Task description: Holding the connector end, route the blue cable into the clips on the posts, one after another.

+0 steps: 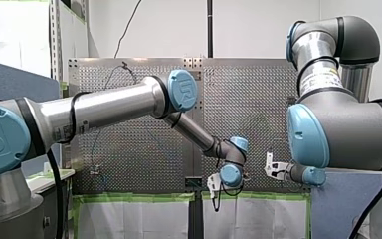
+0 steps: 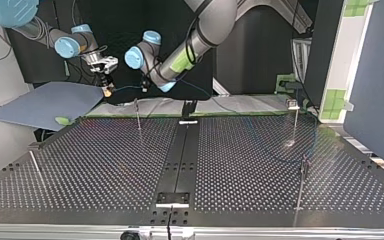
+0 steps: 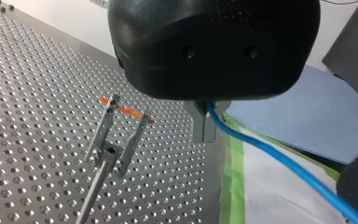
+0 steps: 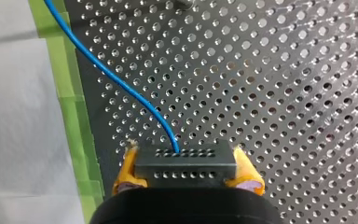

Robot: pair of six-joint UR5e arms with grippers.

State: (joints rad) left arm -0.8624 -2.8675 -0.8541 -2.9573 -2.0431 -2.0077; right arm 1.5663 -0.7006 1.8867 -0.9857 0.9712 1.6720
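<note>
Our right gripper [image 4: 186, 169] is clamped narrow on the connector [image 4: 185, 163], a black block w/ rows of holes, one yellow pad [image 4: 128, 170] on each short side. The blue cable [image 4: 121, 87] leaves the block's front face and runs ahead. It veers toward approx. 11 o'clock, taking 12 as straight off the fingers, over the perforated table [image 4: 284, 93] to its green-taped edge.

Our left gripper [image 3: 205, 125] has its metal fingers closed to a thin slot round the same cable, further along. The cable comes out btwn them and trails past the table edge.

In the top view both grippers sit at approx. 11 o'clock of the table, apart. The cable span btwn them lies approx. along the 9–3 line. The nearest post [image 2: 137, 112] stands near the left gripper at approx. 6 o'clock, and farther from the right gripper at approx. 4. In the left wrist view its forked clip [image 3: 108, 153], orange-tipped, stands just beside the fingers and holds no cable.

We judge the span must drop across that fork, w/ the left gripper, being nearer, setting the line. A far post [image 2: 296, 122] stands at approx. 3 o'clock, well apart.
</note>
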